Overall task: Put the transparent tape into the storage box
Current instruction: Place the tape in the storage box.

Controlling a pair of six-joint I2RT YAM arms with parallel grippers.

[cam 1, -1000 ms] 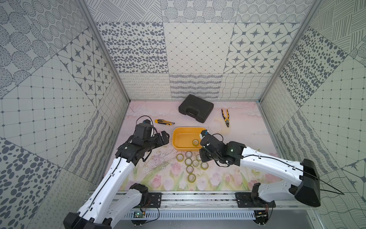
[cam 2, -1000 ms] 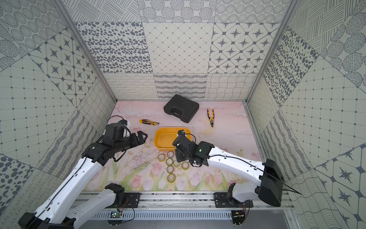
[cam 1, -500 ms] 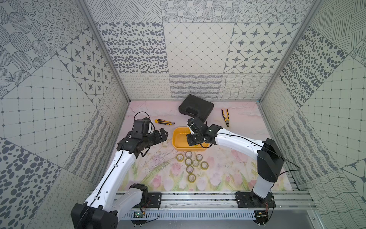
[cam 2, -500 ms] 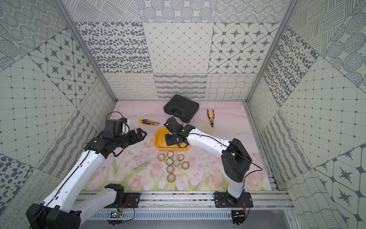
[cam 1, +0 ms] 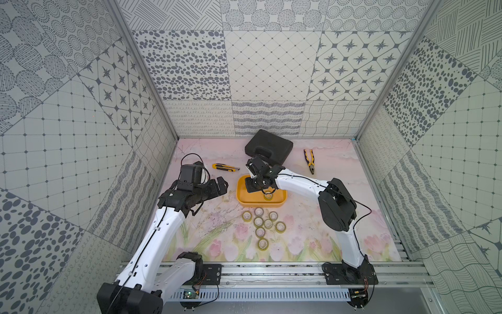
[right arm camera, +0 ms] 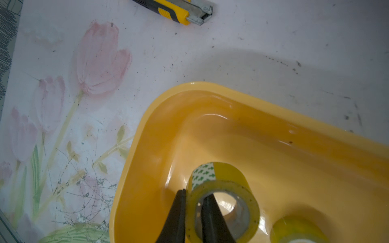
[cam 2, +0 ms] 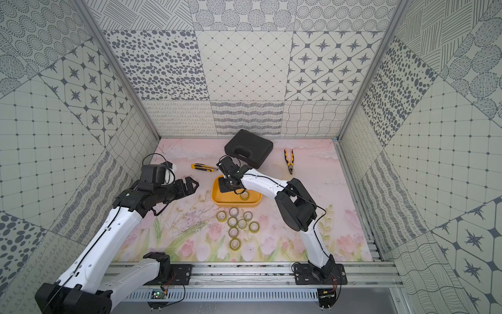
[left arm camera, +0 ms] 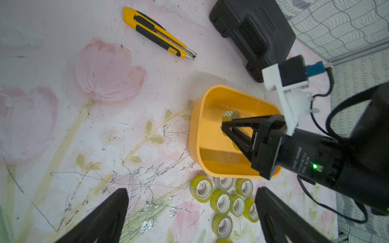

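Right gripper (right arm camera: 194, 193) is over the left end of the shallow yellow-orange plastic storage tub (right arm camera: 273, 134), clamped on the wall of one small clear yellowish tape roll (right arm camera: 227, 174), one finger inside the pale core and one outside. A second roll (right arm camera: 294, 229) already lies in the tub, just right of it. Eight more rolls (cam 1: 258, 222) sit clustered on the tabletop (cam 1: 312, 233) just near of the tub.

My left gripper (cam 1: 220, 186) hangs left of the tub, fingers apart, holding nothing.

The risk, as I judge it: the pinch is thin and off-centre, so on release the roll could tip or cling to a finger. If it lands on edge, it may roll into its neighbour or hop the low rim.

A second ago my right arm was down by the cluster; now it has swung across to the tub with the roll.
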